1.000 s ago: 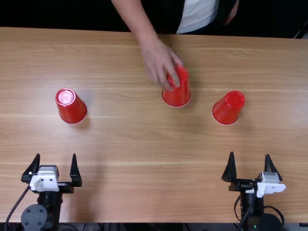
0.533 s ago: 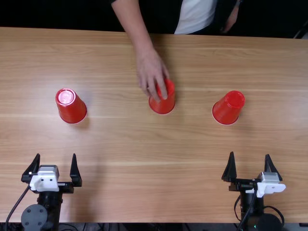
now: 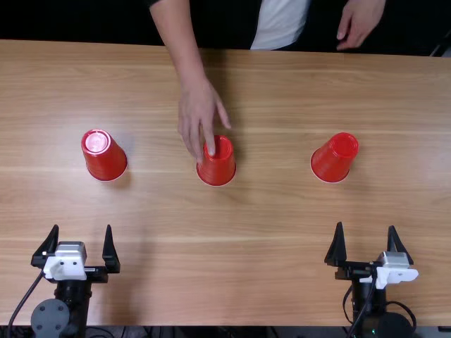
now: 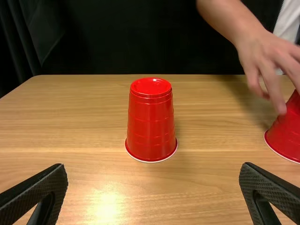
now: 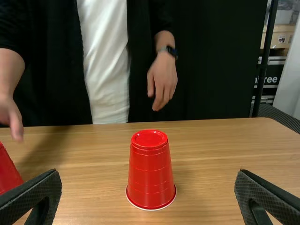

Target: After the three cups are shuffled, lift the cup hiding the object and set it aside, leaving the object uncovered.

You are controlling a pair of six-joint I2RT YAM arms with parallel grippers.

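Three red cups stand upside down in a row across the table. The left cup (image 3: 104, 156) (image 4: 151, 120) is straight ahead of my left gripper (image 3: 79, 245), which is open near the front edge. The middle cup (image 3: 216, 162) (image 4: 286, 132) has a person's hand (image 3: 198, 116) resting its fingers on it. The right cup (image 3: 334, 158) (image 5: 150, 171) stands ahead of my right gripper (image 3: 365, 243), also open at the front edge. No ball is visible.
The wooden table (image 3: 282, 218) has bare room between the cups and both grippers. The person's other hand (image 3: 359, 21) hangs at the far edge, off the cups.
The person's hand has slid the middle cup to the left and slightly toward me. The outer cups and both arms have stayed put.
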